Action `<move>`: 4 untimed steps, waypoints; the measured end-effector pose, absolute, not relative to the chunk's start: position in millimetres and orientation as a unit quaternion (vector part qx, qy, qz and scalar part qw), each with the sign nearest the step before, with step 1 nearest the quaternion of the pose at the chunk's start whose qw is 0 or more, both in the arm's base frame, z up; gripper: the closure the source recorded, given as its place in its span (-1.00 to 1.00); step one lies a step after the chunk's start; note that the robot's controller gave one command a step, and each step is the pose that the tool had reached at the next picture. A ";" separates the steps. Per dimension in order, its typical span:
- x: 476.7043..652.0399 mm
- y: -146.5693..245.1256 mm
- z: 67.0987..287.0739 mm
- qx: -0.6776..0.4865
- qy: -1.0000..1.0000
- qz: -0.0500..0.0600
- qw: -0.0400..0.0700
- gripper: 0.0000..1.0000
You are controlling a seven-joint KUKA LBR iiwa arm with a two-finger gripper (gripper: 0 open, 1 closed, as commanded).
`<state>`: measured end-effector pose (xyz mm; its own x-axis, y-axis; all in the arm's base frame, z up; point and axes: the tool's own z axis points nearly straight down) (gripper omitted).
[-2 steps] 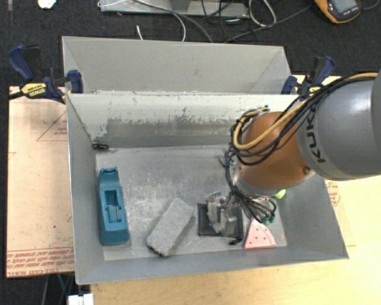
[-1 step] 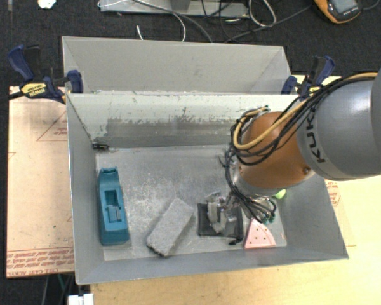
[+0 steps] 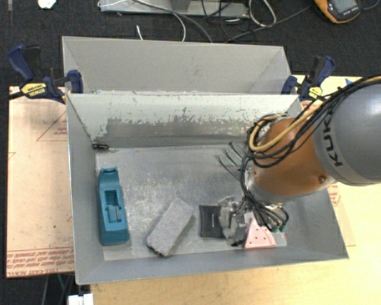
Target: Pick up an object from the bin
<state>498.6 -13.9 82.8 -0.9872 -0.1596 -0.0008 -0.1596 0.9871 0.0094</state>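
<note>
Care in the descent is what this step asks, I judge: my gripper (image 3: 235,224) sits low over the floor of the bin (image 3: 171,173), well right of the grey block (image 3: 170,227). I should come straight down, centred on one thing, so that I close on it alone and do not scrape the metal. Whether my gripper is spread or pressed together I cannot tell; my orange wrist cover (image 3: 286,167) and cables (image 3: 267,135) hide it, and nothing shows as held. Left of the grey block lies a blue tape dispenser (image 3: 112,206), long, hard-looking moulded plastic, likely slippery. The block itself is an oblong with rounded corners, matt and rough like foam, probably yielding to a pinch. Just right of it lies a dark flat square (image 3: 209,222), thin and awkward to get under. Further right, just beside my gripper, is a pink triangular piece (image 3: 260,237) with small dots, also flat. These two are my nearest candidates. The bin is scuffed grey sheet metal.
</note>
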 end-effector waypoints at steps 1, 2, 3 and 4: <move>510.2 -22.6 77.1 -0.066 0.998 0.005 0.002 1.00; 498.1 -8.4 74.3 -0.063 0.998 0.004 0.002 1.00; 482.0 -7.4 86.0 0.038 0.999 0.005 0.005 -1.00; 480.8 -7.5 85.5 0.038 0.999 0.005 0.002 1.00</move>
